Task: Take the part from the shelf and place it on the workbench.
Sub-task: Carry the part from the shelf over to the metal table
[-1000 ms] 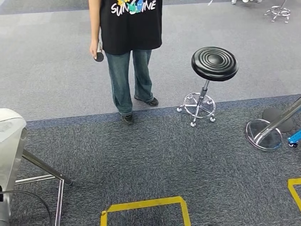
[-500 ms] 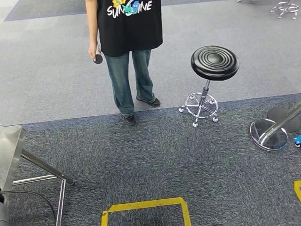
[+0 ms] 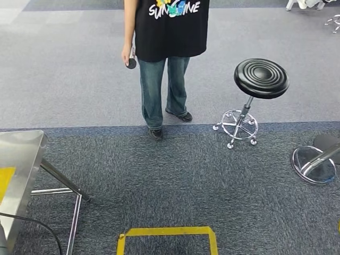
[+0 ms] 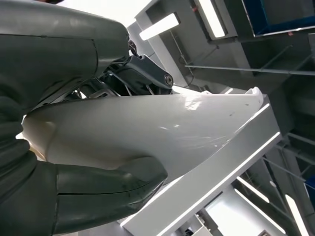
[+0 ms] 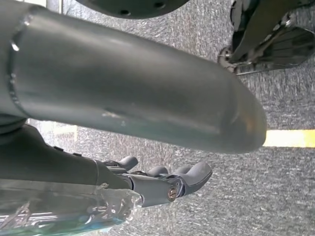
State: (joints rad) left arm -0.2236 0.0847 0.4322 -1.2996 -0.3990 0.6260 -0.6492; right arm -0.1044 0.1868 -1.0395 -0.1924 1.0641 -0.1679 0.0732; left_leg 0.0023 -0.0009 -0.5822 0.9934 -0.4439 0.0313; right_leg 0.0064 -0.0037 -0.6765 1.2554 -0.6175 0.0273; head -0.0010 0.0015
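Left wrist view: left hand [image 4: 74, 162] grips apparently white part [image 4: 148, 130].

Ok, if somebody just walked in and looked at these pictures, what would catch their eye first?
Probably the person in a black printed T-shirt and jeans, standing on the grey carpet straight ahead with a small dark object in one hand. To their right stands a black round stool on a chrome base. In the left wrist view, the left hand grips a smooth white part.

I see the part [image 4: 148, 128], a long, smooth, glossy white curved shell tapering to a point, gripped in my left hand [image 4: 55, 162].
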